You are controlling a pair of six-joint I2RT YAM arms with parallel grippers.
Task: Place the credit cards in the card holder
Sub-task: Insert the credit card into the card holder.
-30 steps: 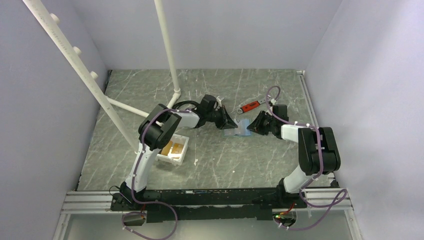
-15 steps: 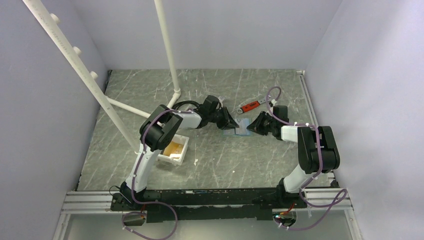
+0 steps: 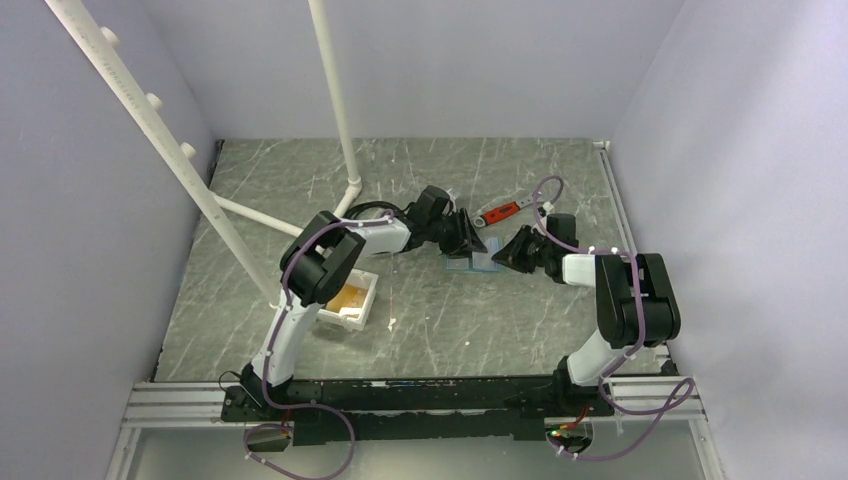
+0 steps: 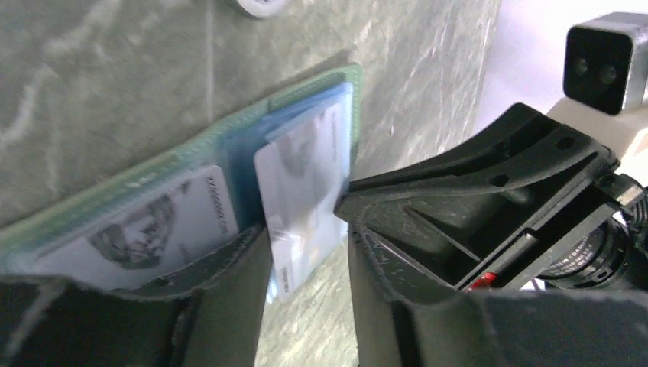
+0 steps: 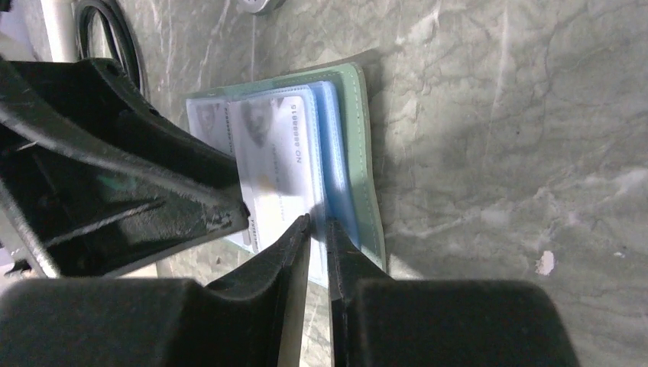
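The grey-green card holder point(image 4: 309, 86) point(image 5: 356, 153) point(image 3: 478, 263) lies open on the table between both grippers. One pale credit card point(image 4: 153, 225) point(image 5: 205, 118) sits in its left blue pocket. A second pale card point(image 4: 302, 176) point(image 5: 271, 153) sits partly in the right pocket, its near end sticking out. My left gripper point(image 4: 306, 229) point(image 3: 468, 244) is open around that end; the card rests against one finger, with a gap to the other. My right gripper point(image 5: 315, 223) point(image 3: 503, 256) is shut on the near edge of the holder's blue pocket. More gold cards point(image 3: 348, 296) lie in the tray.
A white tray point(image 3: 360, 318) stands left of the holder, beside the left arm. A red-handled wrench point(image 3: 500, 211) lies just behind the grippers. White pipes point(image 3: 345, 150) rise at the back left. The two grippers nearly touch over the holder.
My left gripper has moved right onto the card holder and its jaws have opened. The right gripper has closed a little and stayed in place.
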